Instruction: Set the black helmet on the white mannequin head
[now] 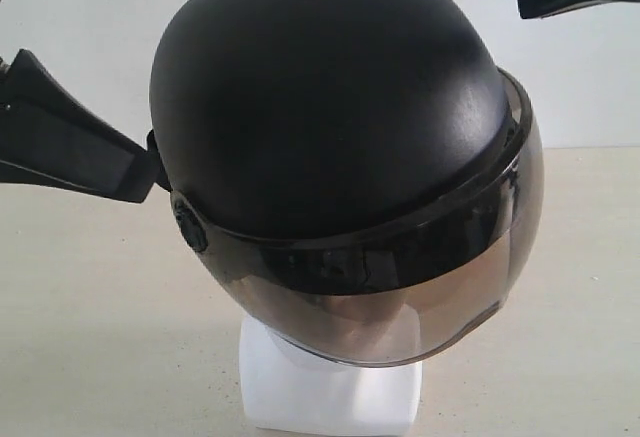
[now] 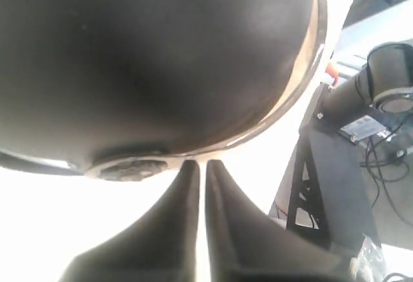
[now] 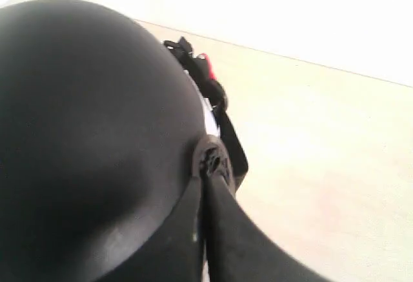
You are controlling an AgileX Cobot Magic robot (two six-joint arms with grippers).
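- The black helmet [image 1: 320,97] sits on top of the white mannequin head [image 1: 330,392]. It covers the head so fully that only the blocky neck base shows under it.
- The head stands upright on the bench [image 1: 90,337], well away from the far edge. The other edges of the bench are not in view.
- The tinted visor [image 1: 400,277] hangs down in front of the face, and a pale shape of the face shows dimly through it.
- The left gripper [image 2: 199,166] has its fingers pressed almost together, with only a thin line of light between them and nothing pinched. Its tips are just beside the helmet's rim, near the round visor pivot [image 2: 126,167]. I cannot tell if they touch it.
- The right gripper [image 3: 206,164] is pressed together and empty. In its wrist view the tips lie at the helmet's rim, near the strap with the red buckle [image 3: 208,68], but in the exterior view it looks apart from the shell.
- In my judgement the main step is done, because the helmet rests on the head and neither gripper holds it.
- What is left seems small: to push the helmet, which looks a little tilted, straight with the grippers, and then draw both arms away.
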